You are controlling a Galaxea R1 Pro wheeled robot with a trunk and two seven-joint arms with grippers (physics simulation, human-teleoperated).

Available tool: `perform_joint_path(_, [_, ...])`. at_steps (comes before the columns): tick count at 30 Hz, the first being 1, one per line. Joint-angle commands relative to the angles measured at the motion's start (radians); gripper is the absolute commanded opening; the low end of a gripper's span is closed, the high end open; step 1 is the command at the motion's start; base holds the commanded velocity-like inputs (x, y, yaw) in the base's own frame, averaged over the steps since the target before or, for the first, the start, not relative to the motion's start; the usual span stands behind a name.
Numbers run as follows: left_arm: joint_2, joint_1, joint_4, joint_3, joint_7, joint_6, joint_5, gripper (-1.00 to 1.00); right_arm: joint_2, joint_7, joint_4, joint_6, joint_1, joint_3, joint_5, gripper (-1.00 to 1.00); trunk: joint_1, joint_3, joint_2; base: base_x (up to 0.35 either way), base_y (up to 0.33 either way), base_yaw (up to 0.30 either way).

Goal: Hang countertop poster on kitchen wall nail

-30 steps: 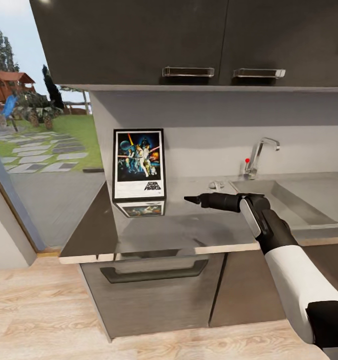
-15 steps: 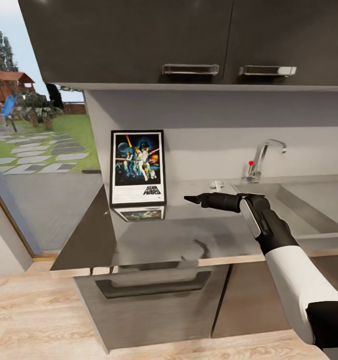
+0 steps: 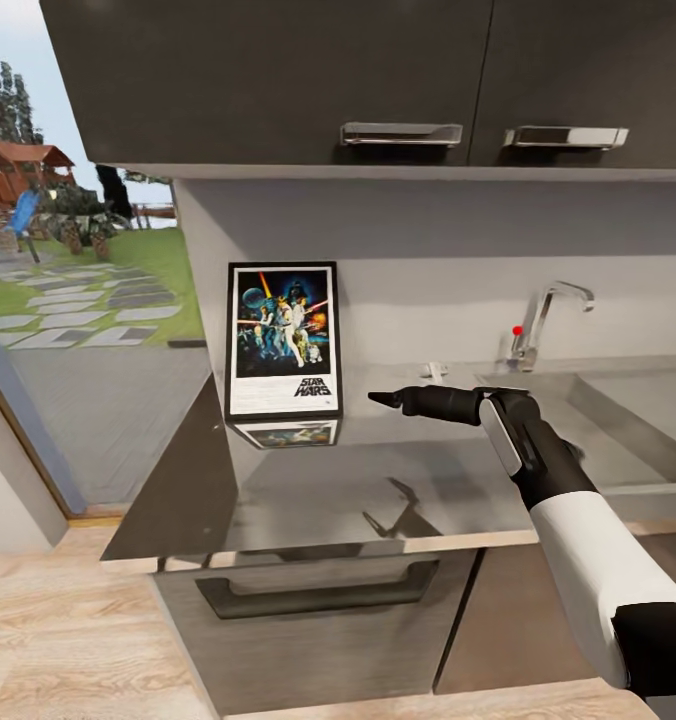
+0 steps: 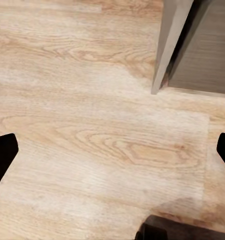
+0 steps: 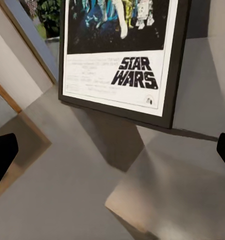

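The poster [image 3: 283, 340] stands upright on the kitchen countertop [image 3: 308, 490], leaning on the pale wall, with its faint mirror image in the slab just below it. Its black frame, white border and "STAR WARS" lettering show close up in the right wrist view, poster [image 5: 117, 60]. My right gripper [image 3: 376, 399] hovers just above the countertop, pointing at the poster's right edge, a short gap away. It is open, its fingertips [image 5: 2, 155] wide apart and empty. My left gripper [image 4: 112, 152] hangs open over the wood floor. The wall nail is out of view.
A sink basin [image 3: 628, 410] and a chrome tap [image 3: 538, 325] lie right of my arm. Dark upper cabinets [image 3: 378, 80] overhang the counter. A drawer front with a handle [image 3: 318, 595] sits below. A large window [image 3: 78, 290] onto a garden is at the left.
The whole view has shifted, so the camera moved: counter and poster look nearer and further right. The gap between my right gripper and the poster has narrowed slightly.
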Motion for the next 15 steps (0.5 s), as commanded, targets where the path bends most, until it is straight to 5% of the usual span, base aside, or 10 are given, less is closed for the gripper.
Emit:
perform_joint_path(1, [0.001, 0.000, -0.001, 0.002, -0.001, -0.001, 0.000, 1.00, -0.001, -0.002, 0.000, 0.006, -0.001, 0.002, -0.006, 1.00, 0.000, -0.001, 0.000, 0.006, 0.003, 0.113])
perform_joint_path(15, [0.007, 0.000, -0.004, 0.006, -0.001, -0.002, 0.001, 1.00, -0.007, -0.002, 0.009, 0.003, 0.006, -0.001, -0.004, 1.00, 0.000, -0.001, 0.000, 0.001, 0.001, 0.023])
